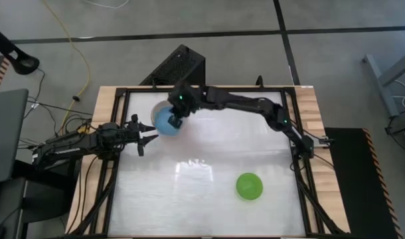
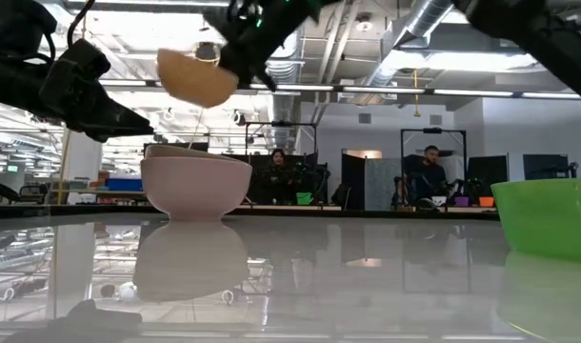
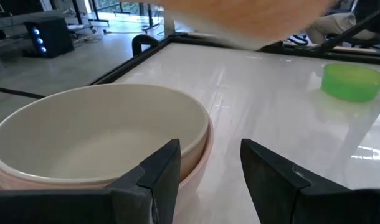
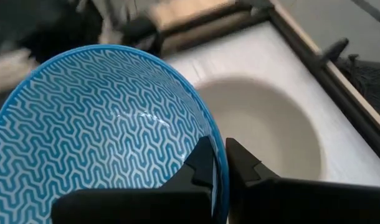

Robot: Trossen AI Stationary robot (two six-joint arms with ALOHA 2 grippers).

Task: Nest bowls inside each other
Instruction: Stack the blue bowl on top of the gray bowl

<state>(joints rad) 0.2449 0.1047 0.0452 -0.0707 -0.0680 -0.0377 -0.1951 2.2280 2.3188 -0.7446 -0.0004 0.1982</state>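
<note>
My right gripper (image 4: 218,158) is shut on a bowl (image 4: 103,137) with a blue zigzag pattern inside and a tan-orange outside (image 2: 197,78). It holds the bowl in the air over the far left of the table, above a grey-beige bowl (image 3: 96,134). That bowl sits inside a pale pinkish-white bowl (image 2: 195,189), which stands on its base. A green bowl (image 1: 249,186) stands alone at the near right. My left gripper (image 1: 147,137) is open beside the stack and touches nothing. My right gripper pinches the blue bowl's rim (image 4: 210,127) with one finger inside the bowl and one outside. The fingers slant down from the table's right. The bowl is lifted clear and tilted, hanging over the stacked bowls (image 1: 157,108).
A black frame (image 1: 123,93) runs round the glossy white table top (image 1: 209,146). A black box (image 1: 179,66) stands behind the far edge. People sit at desks in the room beyond (image 2: 429,171). Bare table lies between the stack and the green bowl.
</note>
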